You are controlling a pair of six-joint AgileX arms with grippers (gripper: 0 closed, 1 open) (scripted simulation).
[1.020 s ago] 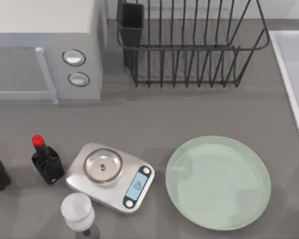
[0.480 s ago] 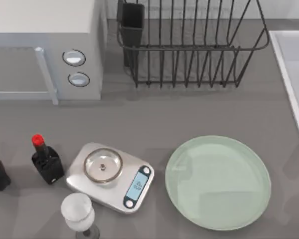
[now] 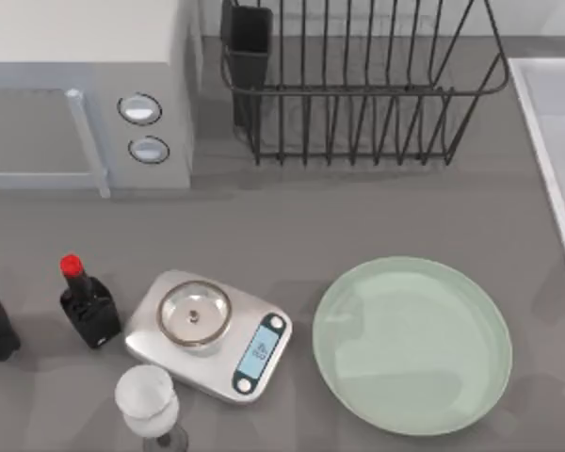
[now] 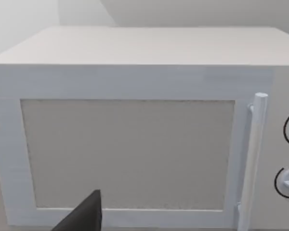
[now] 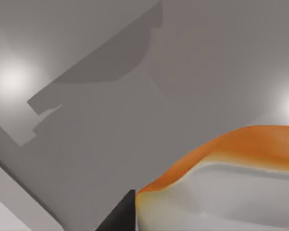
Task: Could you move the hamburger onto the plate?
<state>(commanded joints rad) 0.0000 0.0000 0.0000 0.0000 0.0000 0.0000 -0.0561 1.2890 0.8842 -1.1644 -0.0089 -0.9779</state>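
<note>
Just beside the right gripper's dark finger (image 5: 119, 215) — the hamburger (image 5: 221, 183).

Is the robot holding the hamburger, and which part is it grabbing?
It cannot be told for sure. The hamburger sits right up against the right wrist camera, beside a dark finger tip, so the right arm probably has it; the place of hold is hidden.

A rendered kitchen counter: a grey worktop (image 3: 292, 226) carries a white microwave (image 3: 85, 89) at ten o'clock, a black wire dish rack (image 3: 358, 85) at twelve, and a pale sink edge (image 3: 556, 141) at two. Nearer the front sit a steel kitchen scale (image 3: 207, 334), a red-capped sauce bottle (image 3: 87, 303), a wine glass (image 3: 149, 405) and a mint-green plate (image 3: 411, 345)
</note>
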